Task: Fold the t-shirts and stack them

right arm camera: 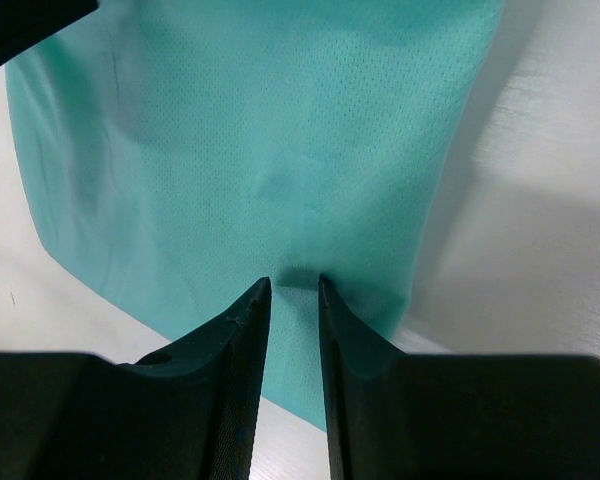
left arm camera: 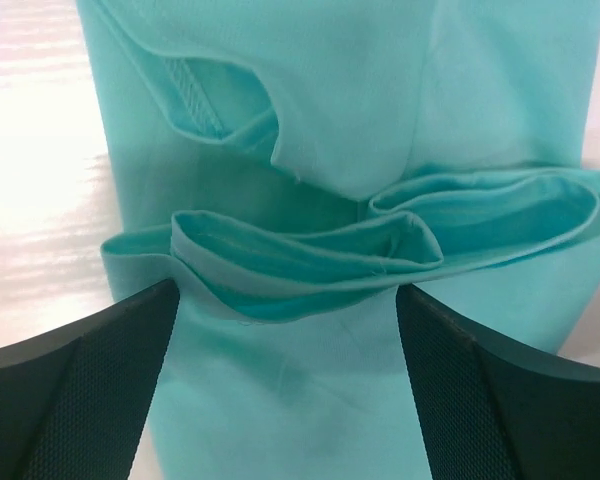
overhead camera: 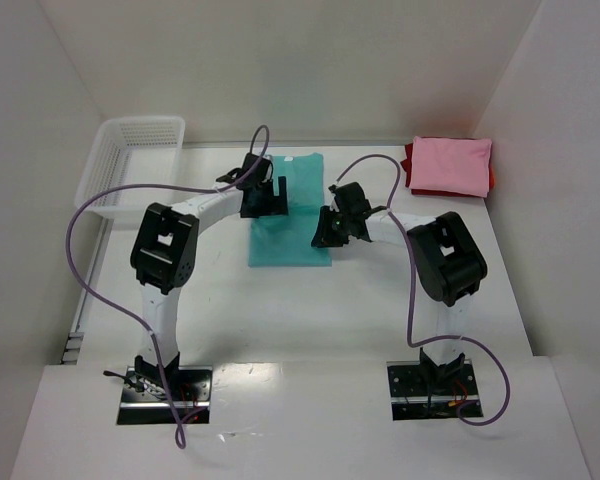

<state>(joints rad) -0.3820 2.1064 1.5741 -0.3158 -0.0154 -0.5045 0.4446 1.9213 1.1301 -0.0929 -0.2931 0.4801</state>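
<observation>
Mid-fold: teal-green collared cloth t-shirt (overhead camera: 302, 180) lay as a long strip at the white table (overhead camera: 280, 320) far-centre. The left gripper (left arm camera: 285, 300) spread wide over a bunched fold. The right gripper (right arm camera: 295, 285) fingers sat nearly together on the cloth edge, grip unclear. Next probably needed left closing on the fold, then folding end over.

My left tool (left arm camera: 285, 295) was matt black, and its inner faces carried a fine grain like a weave. My right tool (right arm camera: 294, 285) was black too, with the same fine grain. The teal-green t-shirt (left arm camera: 330, 120) was soft, matt cloth with stitched hems and one ribbed band. Close under my right tool its knit showed tiny pinholes. The pink t-shirt (overhead camera: 450, 165) and the red t-shirt (overhead camera: 408, 168) looked like plain matt cloth. The basket (overhead camera: 130, 160) was white plastic mesh. The surface (overhead camera: 310, 320) was white, smooth and faintly glossy, with fine streaks. The purple cables (overhead camera: 80, 250) looked like smooth plastic.
</observation>
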